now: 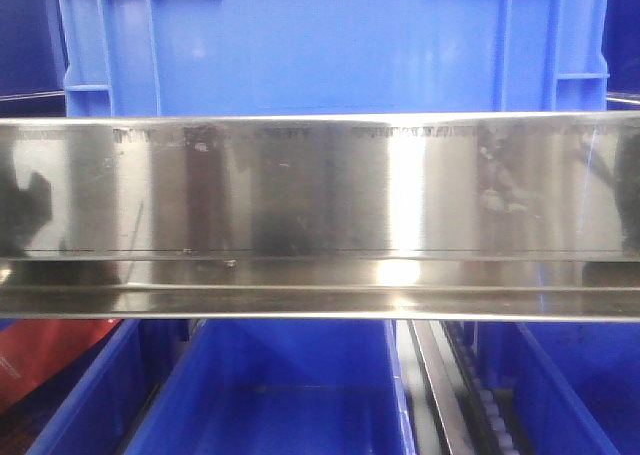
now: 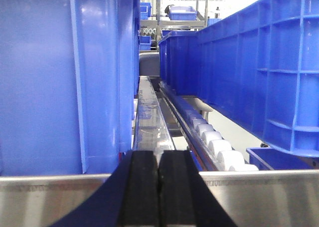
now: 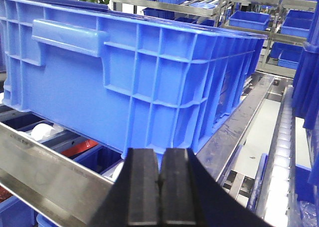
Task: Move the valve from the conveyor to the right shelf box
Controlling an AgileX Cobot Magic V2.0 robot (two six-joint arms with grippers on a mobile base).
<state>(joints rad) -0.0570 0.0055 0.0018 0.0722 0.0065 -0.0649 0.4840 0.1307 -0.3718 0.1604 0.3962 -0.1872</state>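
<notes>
Both hands are clenched empty: the left hand (image 2: 158, 187) points along a steel rail (image 2: 149, 122) between blue crates, the right hand (image 3: 159, 187) faces a ribbed blue crate (image 3: 134, 72) on shelving. Rollers (image 2: 214, 144) run alongside. Neither valve nor conveyor belt shows in any view.

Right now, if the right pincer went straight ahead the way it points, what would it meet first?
Most likely the blue crate on the steel shelf rail. The right pincer, shut and empty, aims at its lower ribbed wall; the gap is hard to judge.
</notes>
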